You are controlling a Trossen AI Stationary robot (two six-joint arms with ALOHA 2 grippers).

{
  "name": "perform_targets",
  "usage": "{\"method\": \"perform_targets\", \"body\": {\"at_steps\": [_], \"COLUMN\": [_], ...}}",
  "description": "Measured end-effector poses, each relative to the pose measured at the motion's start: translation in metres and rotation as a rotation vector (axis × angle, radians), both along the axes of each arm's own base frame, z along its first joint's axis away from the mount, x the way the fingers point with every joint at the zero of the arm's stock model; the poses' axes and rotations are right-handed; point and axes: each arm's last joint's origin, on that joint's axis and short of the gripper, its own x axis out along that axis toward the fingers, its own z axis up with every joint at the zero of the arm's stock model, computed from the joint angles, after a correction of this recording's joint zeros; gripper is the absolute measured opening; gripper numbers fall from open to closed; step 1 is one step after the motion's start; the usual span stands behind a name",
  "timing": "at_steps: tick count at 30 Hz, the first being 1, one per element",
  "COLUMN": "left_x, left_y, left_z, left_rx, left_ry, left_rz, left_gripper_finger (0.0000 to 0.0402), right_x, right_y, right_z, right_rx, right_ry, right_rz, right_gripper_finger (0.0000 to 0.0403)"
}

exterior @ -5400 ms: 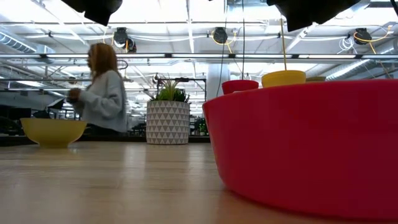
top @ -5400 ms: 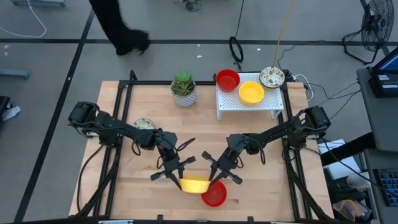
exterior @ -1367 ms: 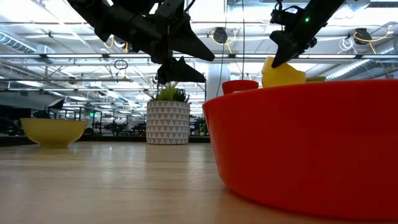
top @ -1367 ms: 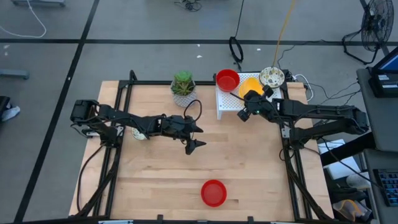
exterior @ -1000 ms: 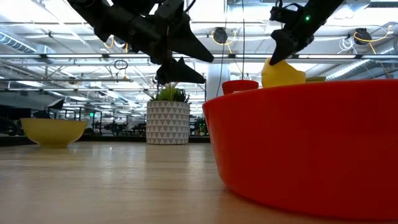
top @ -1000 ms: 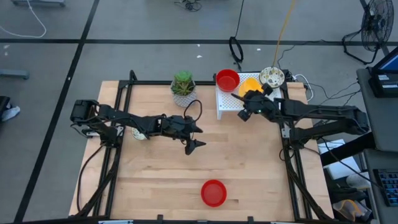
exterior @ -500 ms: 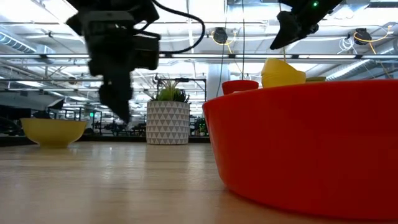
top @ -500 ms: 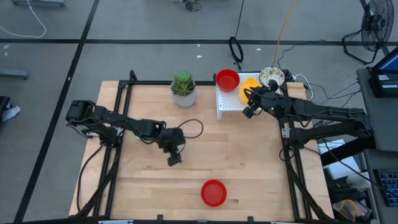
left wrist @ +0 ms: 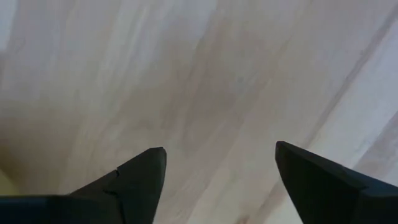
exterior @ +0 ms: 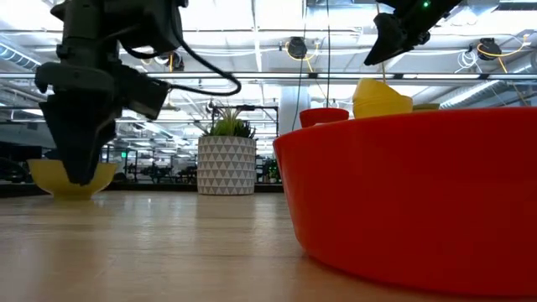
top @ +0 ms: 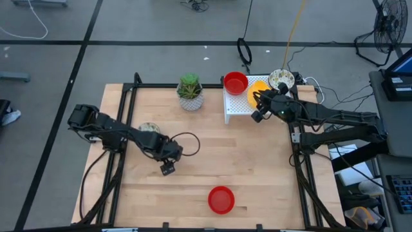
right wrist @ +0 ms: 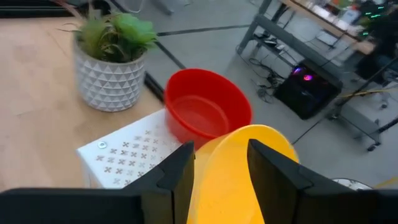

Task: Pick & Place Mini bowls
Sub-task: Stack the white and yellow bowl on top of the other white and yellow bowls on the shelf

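A red mini bowl (top: pixel 221 200) sits upright on the table near its front edge and fills the low view (exterior: pixel 411 193). On the white rack (top: pixel 241 106) stand a red bowl (top: pixel 235 82), stacked yellow bowls (top: pixel 259 87) with the top one tilted (exterior: pixel 382 96), and a speckled bowl (top: pixel 281 79). Another bowl (top: pixel 149 127), yellow outside (exterior: pixel 71 178), rests at the left. My right gripper (exterior: pixel 382 50) hangs open just above the yellow stack (right wrist: pixel 236 180). My left gripper (top: pixel 167 171) points down, open, over bare wood (left wrist: pixel 217 177).
A potted plant (top: pixel 190 92) stands at the far edge, left of the rack. The table's metal frame rails (top: pixel 122 109) run along both sides. Bare wood lies between my left gripper and the red bowl at the front.
My left gripper has swung from the table's middle toward the left and near edges, sunk, and tipped from level to pointing down. My right gripper has let go of the tilted yellow bowl, which settled on the stack, and has risen a little above it.
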Motion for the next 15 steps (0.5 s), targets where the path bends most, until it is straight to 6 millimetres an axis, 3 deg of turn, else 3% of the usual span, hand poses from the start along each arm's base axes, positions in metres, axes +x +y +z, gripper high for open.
{"method": "perform_targets", "body": {"at_steps": [4, 15], "left_x": [0.001, 0.005], "left_y": [-0.003, 0.013], "left_z": [0.000, 0.001], "left_rx": [0.011, 0.307], "left_ry": [-0.023, -0.079], "left_rz": [-0.052, -0.003], "left_gripper_finger": [0.0271, 0.0209], "right_x": [0.002, 0.014], "right_y": [0.002, 0.003], "right_z": [0.000, -0.013], "right_rx": [0.046, 0.064], "right_ry": [-0.016, -0.148], "right_rz": [0.082, 0.216], "right_gripper_finger": [0.0135, 0.0134]}}
